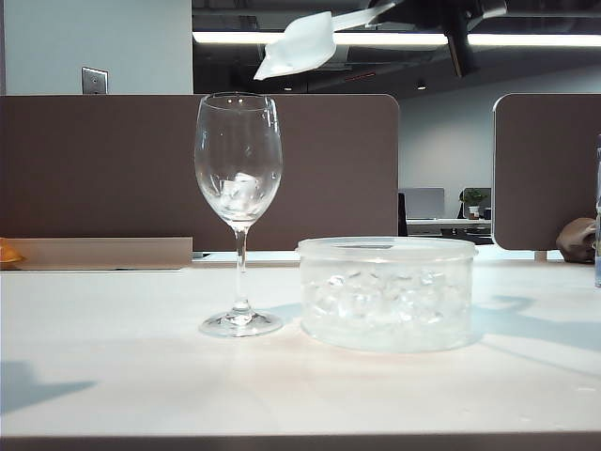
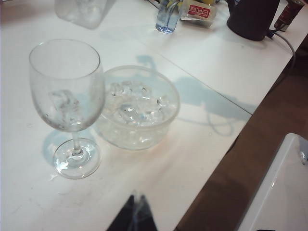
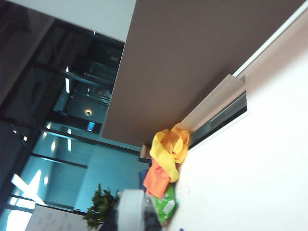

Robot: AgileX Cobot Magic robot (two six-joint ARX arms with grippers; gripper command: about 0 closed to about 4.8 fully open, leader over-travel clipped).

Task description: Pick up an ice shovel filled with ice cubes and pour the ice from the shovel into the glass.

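Beside the tub [image 1: 387, 293], the glass [image 1: 238, 169] stands upright; ice shovel [image 1: 299, 45] tilts head-down above; right jaws clamp its handle, left jaws closed and empty.

The ice shovel [image 1: 299, 45], a translucent white plastic scoop with a thin straight handle, hangs in the air above the glass [image 1: 238, 174], its head tilted down toward the rim and its handle running up to the right hand at the exterior view's top edge. The tall clear stemmed glass stands upright on the bench, a few glassy ice cubes [image 1: 240, 193] lying in its bowl.
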